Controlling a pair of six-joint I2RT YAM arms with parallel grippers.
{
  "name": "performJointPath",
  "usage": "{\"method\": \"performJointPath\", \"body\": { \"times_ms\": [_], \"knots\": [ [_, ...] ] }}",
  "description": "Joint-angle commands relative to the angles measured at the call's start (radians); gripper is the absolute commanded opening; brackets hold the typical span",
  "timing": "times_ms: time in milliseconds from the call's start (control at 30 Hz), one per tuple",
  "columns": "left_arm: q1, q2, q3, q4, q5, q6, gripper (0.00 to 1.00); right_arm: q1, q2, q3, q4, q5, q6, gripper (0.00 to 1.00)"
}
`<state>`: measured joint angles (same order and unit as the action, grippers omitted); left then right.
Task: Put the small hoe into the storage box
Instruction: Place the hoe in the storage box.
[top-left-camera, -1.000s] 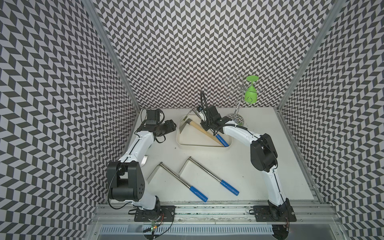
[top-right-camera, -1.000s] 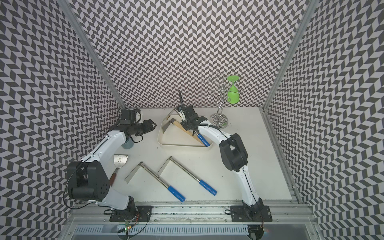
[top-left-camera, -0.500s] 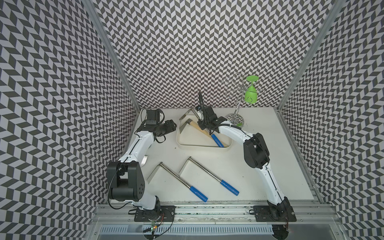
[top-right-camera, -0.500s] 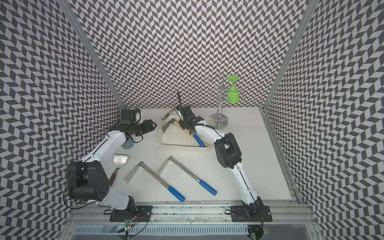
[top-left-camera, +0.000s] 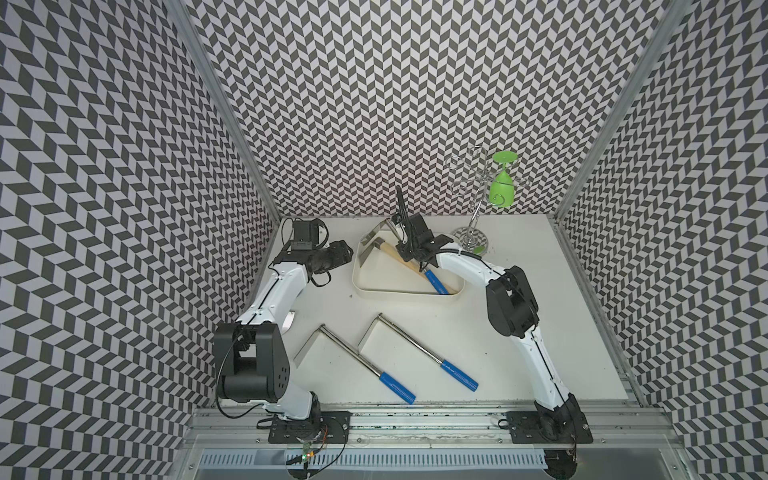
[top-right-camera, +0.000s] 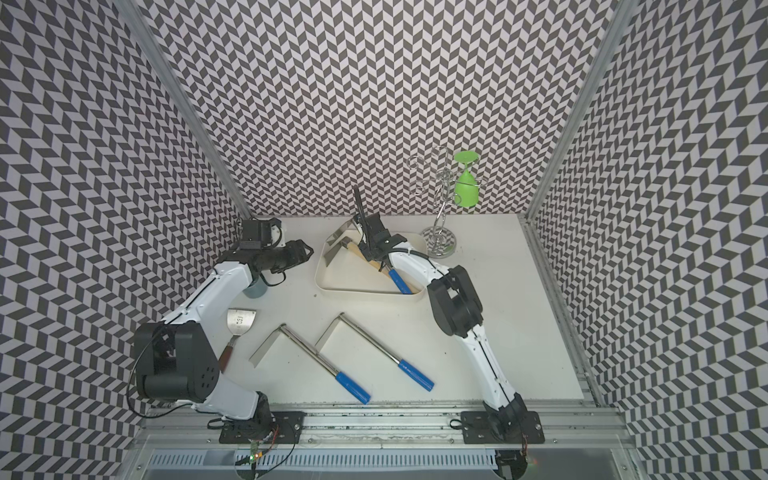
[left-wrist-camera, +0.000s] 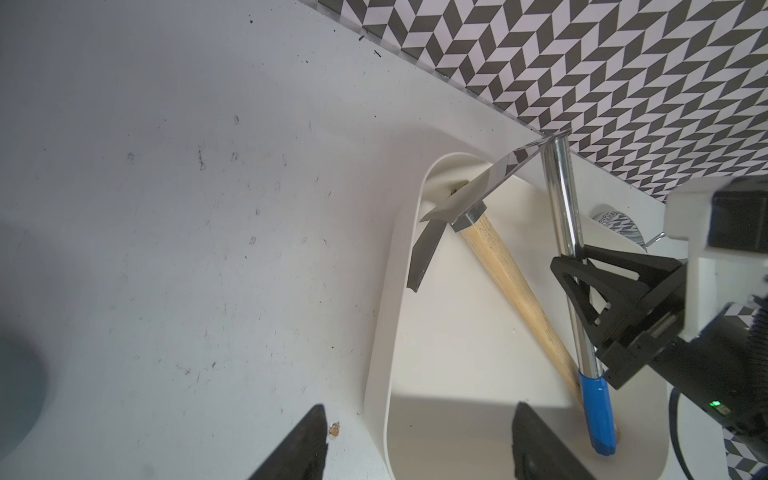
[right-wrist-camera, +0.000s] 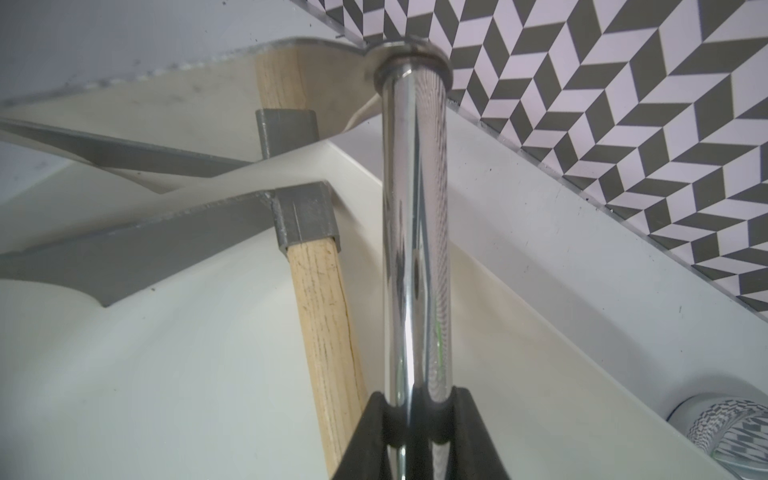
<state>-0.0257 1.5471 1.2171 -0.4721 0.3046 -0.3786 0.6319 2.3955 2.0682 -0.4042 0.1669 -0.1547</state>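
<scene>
Two blue-handled hoes (top-left-camera: 353, 359) (top-left-camera: 411, 345) on table (top-left-camera: 540, 332); third hoe (top-left-camera: 434, 282) in storage box (top-left-camera: 399, 294), clamped by right end effector (right-wrist-camera: 417, 403); left end effector (left-wrist-camera: 419, 415) open.

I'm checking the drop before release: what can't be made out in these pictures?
The held hoe in the right gripper: whether its blue grip touches the storage box floor, too small in both top views.
Cup: blurred, cut by the frame edge in left wrist view.
Scraper: blade print too small; left arm mostly covers it in a top view.

My right hand (right-wrist-camera: 419, 409) is black, the hoe (right-wrist-camera: 415, 249) chrome with a blue grip (left-wrist-camera: 598, 415), storage box (left-wrist-camera: 386, 332) cream, walls (top-left-camera: 374, 104) black-and-white chevron.
</scene>
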Motion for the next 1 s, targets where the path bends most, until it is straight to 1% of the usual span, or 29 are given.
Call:
{"method": "performJointPath", "body": {
  "times_ms": [0, 500, 733, 767, 833, 867, 900, 967],
  "knots": [
    [0.006, -0.001, -0.008, 0.020, 0.015, 0.003, 0.71, 0.003, -0.024, -0.015, 0.042, 0.019, -0.016, 0.00],
    [0.007, -0.004, -0.018, 0.027, 0.018, 0.003, 0.71, 0.044, -0.021, -0.068, 0.041, -0.030, -0.028, 0.00],
    [0.007, -0.005, -0.022, 0.029, 0.016, 0.003, 0.72, 0.046, -0.009, -0.092, 0.045, -0.041, -0.021, 0.00],
    [0.007, -0.004, -0.021, 0.029, 0.016, 0.005, 0.72, 0.045, -0.009, -0.096, 0.045, -0.044, -0.017, 0.04],
    [0.008, 0.000, -0.018, 0.029, 0.018, 0.003, 0.72, 0.045, -0.006, -0.103, 0.045, -0.045, -0.007, 0.20],
    [0.009, 0.003, -0.018, 0.029, 0.018, 0.003, 0.72, 0.043, -0.006, -0.105, 0.045, -0.046, -0.003, 0.26],
    [0.009, 0.004, -0.017, 0.029, 0.019, 0.003, 0.72, 0.043, -0.006, -0.103, 0.045, -0.046, 0.002, 0.30],
    [0.009, 0.005, -0.018, 0.029, 0.019, 0.002, 0.72, 0.043, -0.009, -0.093, 0.044, -0.053, 0.013, 0.34]
  ]
}}
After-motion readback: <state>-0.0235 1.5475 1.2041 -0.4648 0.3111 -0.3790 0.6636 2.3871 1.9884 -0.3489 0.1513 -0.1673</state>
